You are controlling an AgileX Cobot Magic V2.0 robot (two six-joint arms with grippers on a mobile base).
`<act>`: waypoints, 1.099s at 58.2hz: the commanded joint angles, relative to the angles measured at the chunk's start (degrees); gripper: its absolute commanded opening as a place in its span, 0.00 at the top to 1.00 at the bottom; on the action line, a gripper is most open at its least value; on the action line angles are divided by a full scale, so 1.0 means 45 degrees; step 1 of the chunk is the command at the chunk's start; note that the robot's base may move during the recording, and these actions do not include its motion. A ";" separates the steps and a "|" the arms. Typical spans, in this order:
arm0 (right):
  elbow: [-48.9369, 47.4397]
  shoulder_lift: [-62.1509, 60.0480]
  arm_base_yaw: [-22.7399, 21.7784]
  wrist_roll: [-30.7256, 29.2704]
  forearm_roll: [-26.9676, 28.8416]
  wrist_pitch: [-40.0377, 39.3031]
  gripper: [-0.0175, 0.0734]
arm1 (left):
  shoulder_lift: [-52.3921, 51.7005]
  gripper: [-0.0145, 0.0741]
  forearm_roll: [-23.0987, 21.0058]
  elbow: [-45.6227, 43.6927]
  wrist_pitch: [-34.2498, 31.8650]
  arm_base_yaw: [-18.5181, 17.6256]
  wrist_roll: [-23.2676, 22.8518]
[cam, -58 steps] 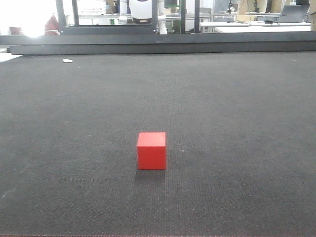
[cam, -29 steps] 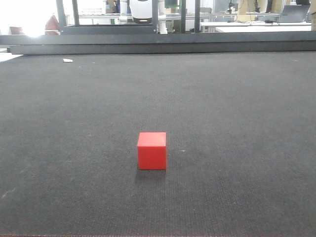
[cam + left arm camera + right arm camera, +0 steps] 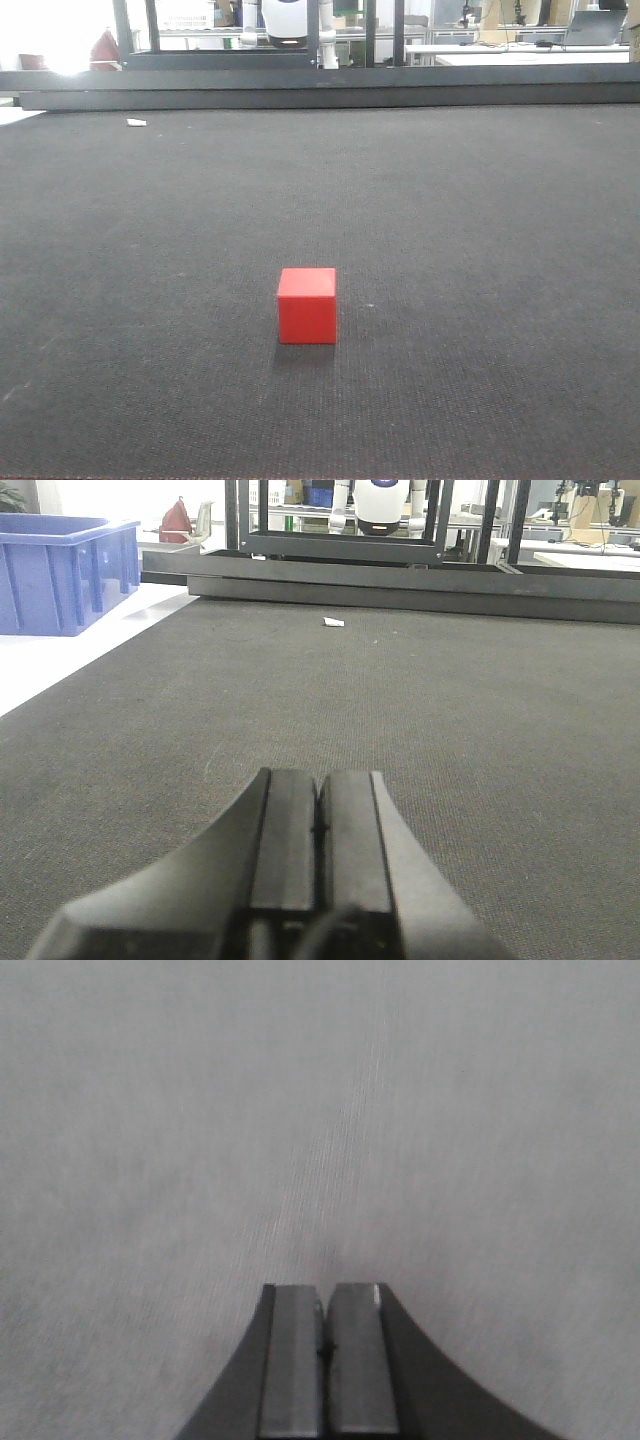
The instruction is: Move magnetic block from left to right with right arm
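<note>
Red magnetic block (image 3: 307, 306) resting front-middle on the dark bench (image 3: 480, 200), left claw (image 3: 319, 810) pinched together and empty, base cut off, right claw (image 3: 324, 1330) likewise closed, over washed-out, blurred surface

The left gripper (image 3: 320, 775) and right gripper (image 3: 325, 1288) have flat rectangular dark fingers (image 3: 290, 830) on black flared housings.

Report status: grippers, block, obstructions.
Left gripper shut, empty. Right gripper shut, empty. Magnetic block sits on mat, ungripped. Nothing near it in the way.
</note>
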 commanded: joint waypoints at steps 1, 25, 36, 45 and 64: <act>-0.1095 0.1288 0.0108 0.1454 -0.0381 0.0049 0.75 | -0.0102 0.97 -0.0080 0.0130 -0.1051 -0.0003 -0.0014; -0.4116 0.6077 0.3069 0.6734 -0.2834 0.4256 0.68 | -0.0102 0.97 -0.0080 0.0130 -0.1051 -0.0003 -0.0014; -0.5515 0.7968 0.4541 0.7596 -0.2818 0.5087 0.28 | -0.0102 0.97 -0.0080 0.0130 -0.1051 -0.0003 -0.0014; -0.7059 0.9583 0.5471 0.7697 -0.2247 0.6248 0.12 | -0.0102 0.97 -0.0080 0.0130 -0.1051 -0.0003 -0.0014; -1.0548 1.2569 0.7431 0.9709 -0.1163 0.6741 0.12 | -0.0102 0.97 -0.0080 0.0130 -0.1051 -0.0003 -0.0014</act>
